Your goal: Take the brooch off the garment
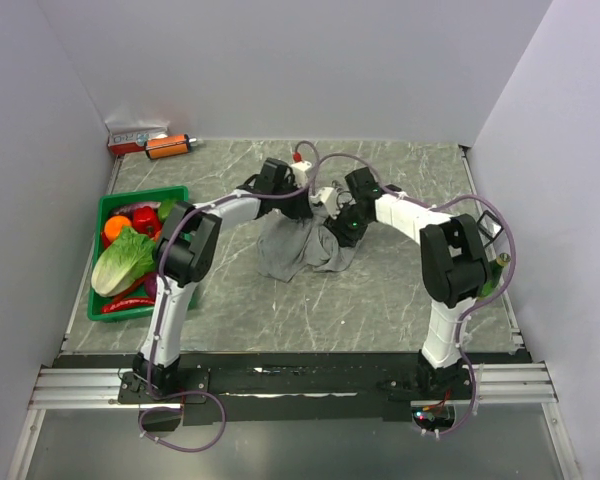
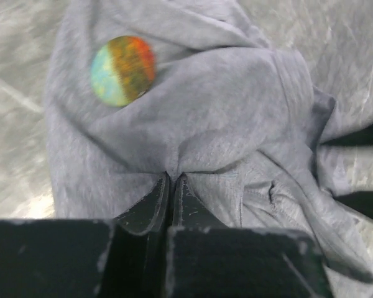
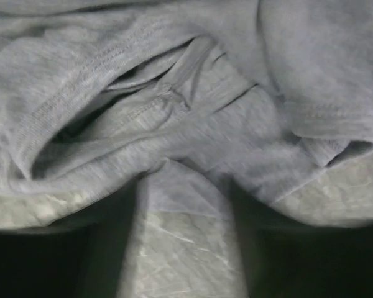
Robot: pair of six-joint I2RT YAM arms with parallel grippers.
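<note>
The garment (image 1: pixel 298 248) is a rumpled grey cloth lying mid-table, and both grippers meet at its far edge. The brooch (image 2: pixel 123 70) is a round disc coloured teal, orange and red, pinned on the cloth (image 2: pixel 236 105) just ahead of my left gripper (image 2: pixel 173 177). That gripper (image 1: pixel 315 203) is shut, pinching a fold of the fabric below the brooch. My right gripper (image 3: pixel 183 186) is open, its dark fingers (image 3: pixel 105 217) spread on either side of a flap of the garment (image 3: pixel 174 93) that lies between them. Its place in the top view is at the cloth's right side (image 1: pixel 346 226).
A green crate (image 1: pixel 108 204) holding lettuce, a tomato and other vegetables stands at the left. A small box (image 1: pixel 135 137) and an orange cylinder (image 1: pixel 168 146) lie at the back left corner. The walls close in on three sides.
</note>
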